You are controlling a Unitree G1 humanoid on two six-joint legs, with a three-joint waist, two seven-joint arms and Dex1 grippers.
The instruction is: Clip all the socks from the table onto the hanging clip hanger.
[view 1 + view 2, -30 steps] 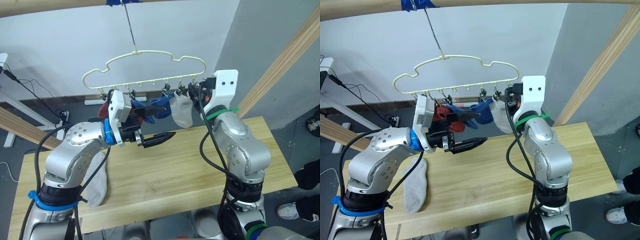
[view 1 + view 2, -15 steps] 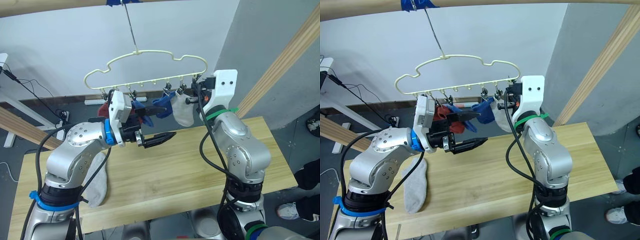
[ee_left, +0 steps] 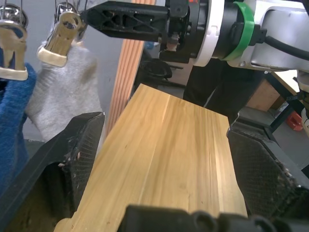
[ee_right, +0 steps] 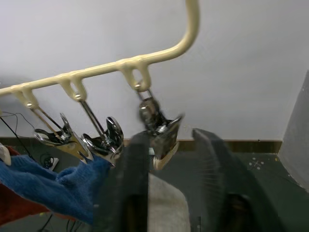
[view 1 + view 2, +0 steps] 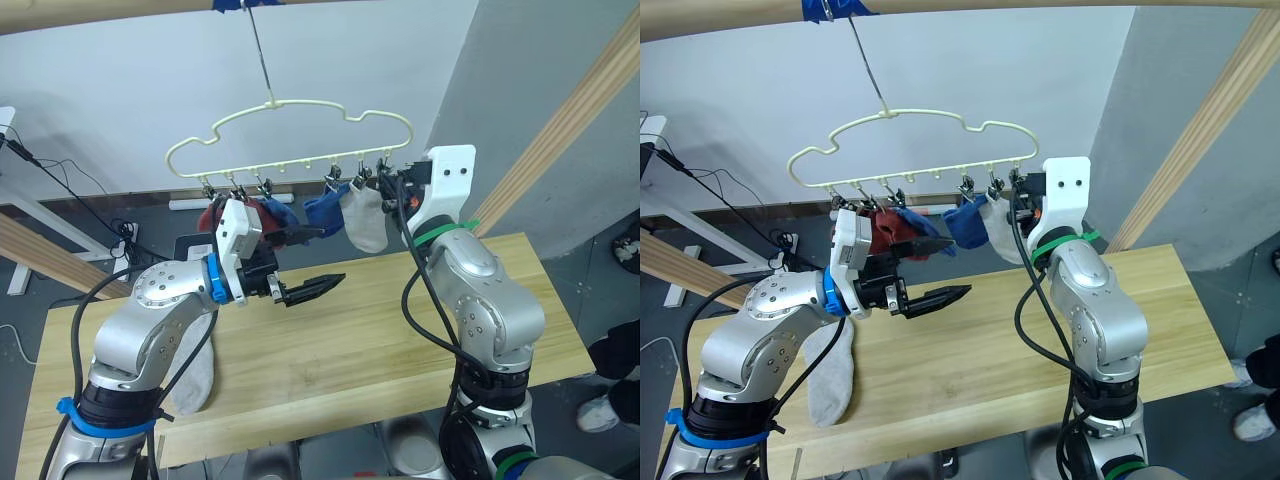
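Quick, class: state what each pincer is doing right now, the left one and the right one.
Left pincer: open, holding nothing, above the table.
Right pincer: open, empty, fingers either side of a clip on the clip hanger.

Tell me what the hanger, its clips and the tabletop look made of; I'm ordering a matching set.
The clip hanger looks like pale-yellow plastic or coated wire, smooth and matte; which one is unclear. Its clips look like shiny metal, giving bright reflections, with cream tips that may be plastic. The table looks like light wood planks with visible grain and a low-sheen finish.
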